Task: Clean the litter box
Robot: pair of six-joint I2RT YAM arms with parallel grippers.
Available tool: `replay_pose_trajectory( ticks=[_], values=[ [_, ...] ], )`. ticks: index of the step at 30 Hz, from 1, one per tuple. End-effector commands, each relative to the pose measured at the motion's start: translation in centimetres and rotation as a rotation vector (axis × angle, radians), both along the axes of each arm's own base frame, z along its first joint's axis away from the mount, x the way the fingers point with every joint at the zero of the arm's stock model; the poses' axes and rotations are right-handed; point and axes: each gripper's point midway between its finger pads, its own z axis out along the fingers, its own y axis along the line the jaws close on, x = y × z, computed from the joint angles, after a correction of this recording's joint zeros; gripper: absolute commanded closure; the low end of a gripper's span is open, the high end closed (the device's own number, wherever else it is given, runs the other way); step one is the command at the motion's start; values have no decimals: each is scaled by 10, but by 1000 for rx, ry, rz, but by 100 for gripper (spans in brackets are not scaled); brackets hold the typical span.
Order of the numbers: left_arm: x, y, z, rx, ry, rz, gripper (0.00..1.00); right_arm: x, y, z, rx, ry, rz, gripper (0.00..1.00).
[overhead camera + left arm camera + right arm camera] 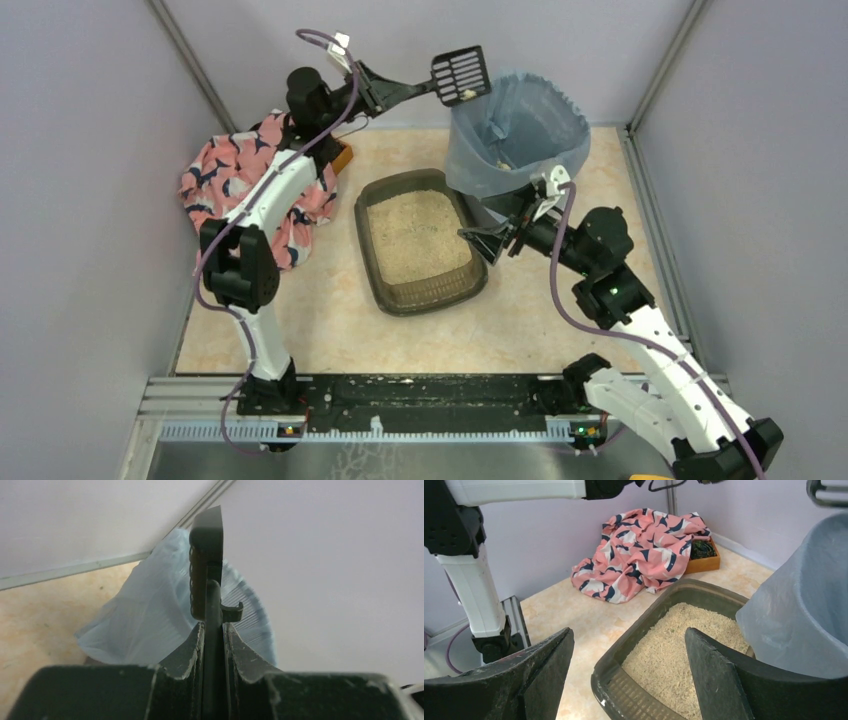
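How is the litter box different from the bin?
The litter box is low and rectangular; the bin is tall and round. The litter box is dark grey-brown plastic, while the bin is covered by a blue-grey bag. The litter box is full of beige granules; the bin is not. Both are open on top and stand side by side.

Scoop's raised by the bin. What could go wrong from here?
1. The scoop hangs at the bin's far-left rim, not over its middle, so the pale clump in it may drop onto the table.
2. The right gripper, fingers open, sits close beside the bin and the litter box; a careless move might nudge either.
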Motion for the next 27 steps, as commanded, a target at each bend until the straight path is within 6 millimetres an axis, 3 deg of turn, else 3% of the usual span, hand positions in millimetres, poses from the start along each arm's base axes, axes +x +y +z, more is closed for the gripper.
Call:
replay_pose_trajectory(
  ticks=[1, 5, 7, 9, 13, 20, 27],
  values=[
    [7, -26, -18, 191, -216, -18, 100, -5, -11, 18, 31, -95, -44, 18],
    [-3, -48, -25, 351, -434, 21, 100, 2, -17, 14, 37, -86, -101, 18],
    [-11, -60, -26, 442, -540, 43, 100, 17, -31, 13, 75, -54, -223, 17],
    [-19, -72, -26, 525, -634, 68, 100, 39, -60, 9, 131, -2, -434, 17],
    [-31, -88, -20, 609, -763, 79, 100, 51, -89, 5, 188, 24, -597, 17],
    [-53, -100, 1, 688, -975, 136, 100, 58, -100, -6, 212, 60, -648, 17],
    [-84, -130, -15, 894, -1205, 181, 100, 60, -111, -10, 233, 60, -697, 17]
  ],
)
